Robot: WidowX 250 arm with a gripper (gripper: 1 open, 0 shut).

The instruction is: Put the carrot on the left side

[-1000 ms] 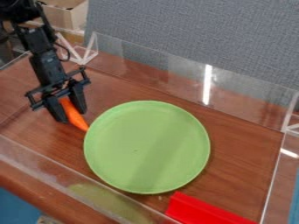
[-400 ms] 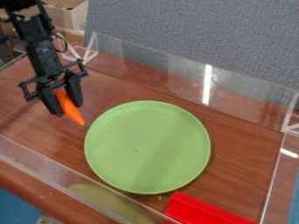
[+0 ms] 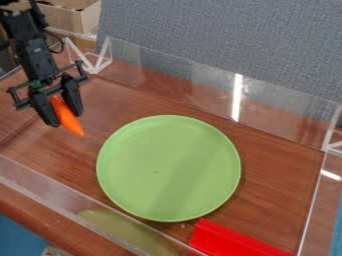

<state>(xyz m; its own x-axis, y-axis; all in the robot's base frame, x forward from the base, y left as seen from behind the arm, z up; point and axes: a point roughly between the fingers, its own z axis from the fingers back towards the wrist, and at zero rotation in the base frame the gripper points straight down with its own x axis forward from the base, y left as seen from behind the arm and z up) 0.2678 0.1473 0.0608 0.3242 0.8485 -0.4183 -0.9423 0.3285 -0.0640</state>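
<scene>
The carrot (image 3: 70, 122) is a small orange tapered toy, held with its tip pointing down and to the right. My gripper (image 3: 58, 110) is shut on the carrot's upper end and holds it in the air above the wooden table's left part. The carrot hangs to the left of the green plate (image 3: 170, 166), apart from it. The carrot's stub end is hidden between the black fingers (image 3: 42, 105).
Clear acrylic walls (image 3: 214, 85) fence the wooden table on all sides. A flat red block (image 3: 238, 241) lies at the front right, near the plate. Cardboard boxes (image 3: 67, 15) stand behind the left wall.
The gripper has risen and moved left with the carrot, lifting it away from the plate's left rim.
</scene>
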